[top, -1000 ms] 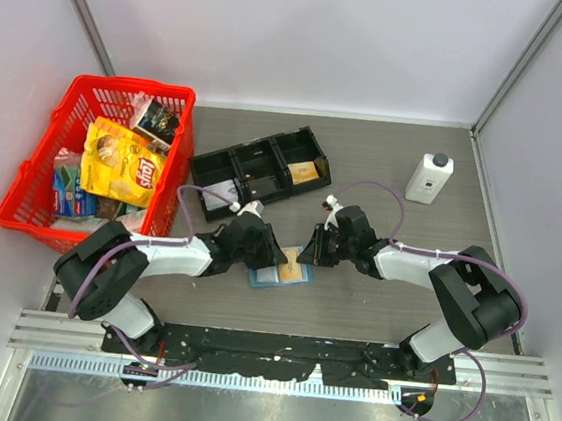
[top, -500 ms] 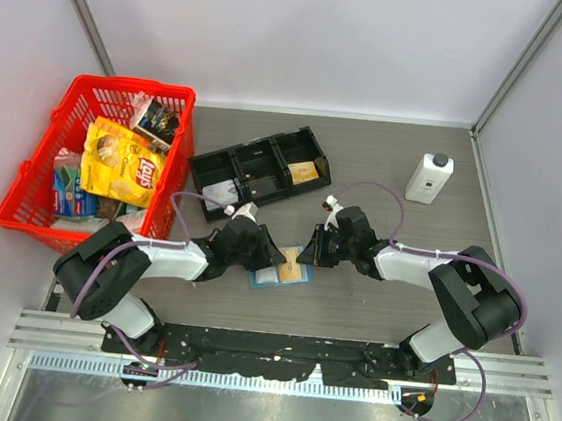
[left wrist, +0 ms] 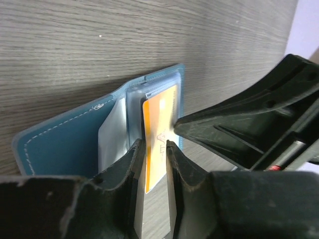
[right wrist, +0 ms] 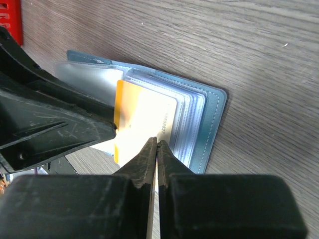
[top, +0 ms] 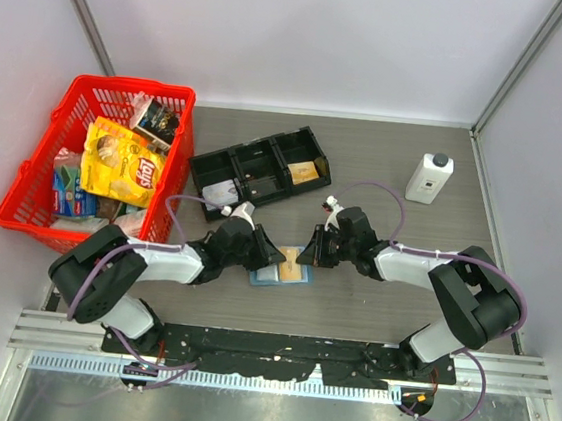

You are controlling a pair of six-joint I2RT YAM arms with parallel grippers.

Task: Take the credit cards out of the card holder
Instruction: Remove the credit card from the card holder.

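Both arms reach low and inward from their bases and meet nose to nose over the middle of the table [top: 370,315]. The left arm [top: 156,256] lies stretched along the table toward the right, its wrist dipped. The right arm [top: 426,261] folds at the elbow and runs back toward the left. The card holder [left wrist: 60,149] lies open and flat on the table between the two hands, its light-blue halves spread and its clear sleeves fanned up at the crease. One credit card [right wrist: 144,124], orange-faced, sticks partway out of the sleeves. The left hand [left wrist: 154,154] hovers over that card's end with its fingers [left wrist: 133,172] a little apart and the orange face showing in the gap; whether they press on the card cannot be told. The right hand [right wrist: 157,144] has its fingers pressed together, their tips touching the card's long edge from the opposite side. The two hands nearly touch, so little room is left between them over the holder. Beyond them a black tray [top: 262,173] stands apart from the holder, a red basket [top: 133,84] sits well off to the left, and a white bottle [top: 429,178] stands far to the right near the wall. On the near side, bare wood-grain table runs from the holder's edge to the arm bases.
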